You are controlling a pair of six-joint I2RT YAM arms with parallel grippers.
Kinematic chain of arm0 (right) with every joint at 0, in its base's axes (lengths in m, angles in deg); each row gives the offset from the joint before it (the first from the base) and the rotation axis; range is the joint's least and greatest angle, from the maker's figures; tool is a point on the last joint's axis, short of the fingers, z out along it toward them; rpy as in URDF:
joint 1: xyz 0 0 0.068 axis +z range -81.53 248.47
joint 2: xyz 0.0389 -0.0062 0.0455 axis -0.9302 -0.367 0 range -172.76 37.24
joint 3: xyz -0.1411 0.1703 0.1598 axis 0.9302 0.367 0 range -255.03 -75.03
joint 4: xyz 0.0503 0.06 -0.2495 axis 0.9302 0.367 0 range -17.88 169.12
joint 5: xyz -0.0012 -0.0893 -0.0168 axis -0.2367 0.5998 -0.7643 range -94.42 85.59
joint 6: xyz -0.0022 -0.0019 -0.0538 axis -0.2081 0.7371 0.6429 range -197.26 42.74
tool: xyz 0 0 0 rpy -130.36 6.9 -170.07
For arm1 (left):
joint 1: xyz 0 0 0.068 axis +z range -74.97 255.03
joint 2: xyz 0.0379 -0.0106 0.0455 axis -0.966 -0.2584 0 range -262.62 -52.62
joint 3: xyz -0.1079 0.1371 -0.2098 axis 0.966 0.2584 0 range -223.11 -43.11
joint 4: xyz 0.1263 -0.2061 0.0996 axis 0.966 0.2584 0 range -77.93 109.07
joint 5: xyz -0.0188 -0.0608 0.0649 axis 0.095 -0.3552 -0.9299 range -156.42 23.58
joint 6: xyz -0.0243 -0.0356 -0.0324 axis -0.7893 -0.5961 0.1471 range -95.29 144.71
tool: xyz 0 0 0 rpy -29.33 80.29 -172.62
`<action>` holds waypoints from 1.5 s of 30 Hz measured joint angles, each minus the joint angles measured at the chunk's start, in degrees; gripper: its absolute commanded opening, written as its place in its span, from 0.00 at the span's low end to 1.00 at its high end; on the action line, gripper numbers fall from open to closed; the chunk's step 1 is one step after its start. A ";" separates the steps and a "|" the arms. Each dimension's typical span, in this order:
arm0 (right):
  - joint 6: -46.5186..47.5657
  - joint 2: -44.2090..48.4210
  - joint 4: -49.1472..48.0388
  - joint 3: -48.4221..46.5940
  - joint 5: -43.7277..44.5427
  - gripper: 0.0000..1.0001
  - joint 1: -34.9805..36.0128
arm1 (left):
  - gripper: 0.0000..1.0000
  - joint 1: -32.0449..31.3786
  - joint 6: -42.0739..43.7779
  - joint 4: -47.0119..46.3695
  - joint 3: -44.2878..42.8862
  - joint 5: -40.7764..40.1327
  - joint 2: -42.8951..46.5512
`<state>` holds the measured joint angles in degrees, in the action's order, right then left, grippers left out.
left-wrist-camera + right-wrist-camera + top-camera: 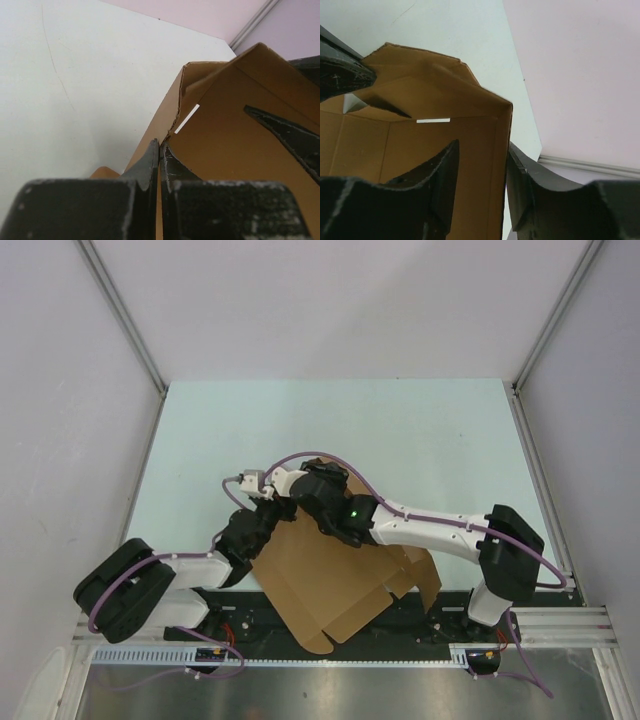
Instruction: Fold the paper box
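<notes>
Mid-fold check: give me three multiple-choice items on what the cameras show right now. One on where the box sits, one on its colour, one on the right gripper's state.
1. Where on the table does the paper box lie?
A) at the far edge
B) at the near edge, close to the robot
C) in the far left corner

2. What colour is the box?
A) white
B) blue
C) plain brown

3. How does the right gripper stand?
A) open, astride a box wall
B) shut on a box wall
C) raised well clear of the box

Answers:
1 B: the top view shows it at the table's near edge.
2 C: every view shows unprinted brown card.
3 A: the right wrist view shows the jaws apart with a wall between them.
</notes>
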<state>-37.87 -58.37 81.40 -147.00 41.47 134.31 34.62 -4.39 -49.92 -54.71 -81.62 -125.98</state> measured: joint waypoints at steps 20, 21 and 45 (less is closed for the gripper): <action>-6.29 6.95 2.84 -2.03 -6.36 0.52 -1.01 | 0.00 -1.84 1.79 4.28 -0.37 -5.22 2.45; -7.06 7.28 3.41 -2.62 -7.08 0.53 -1.20 | 0.00 -1.95 2.10 4.66 -0.46 -5.51 2.67; -51.08 7.89 6.12 -9.16 -64.67 0.57 -33.38 | 0.00 -2.78 5.77 7.23 -1.62 -10.16 3.93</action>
<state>-88.95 -50.48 87.52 -156.16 -23.20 100.94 31.85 1.38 -42.69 -56.33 -91.79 -122.04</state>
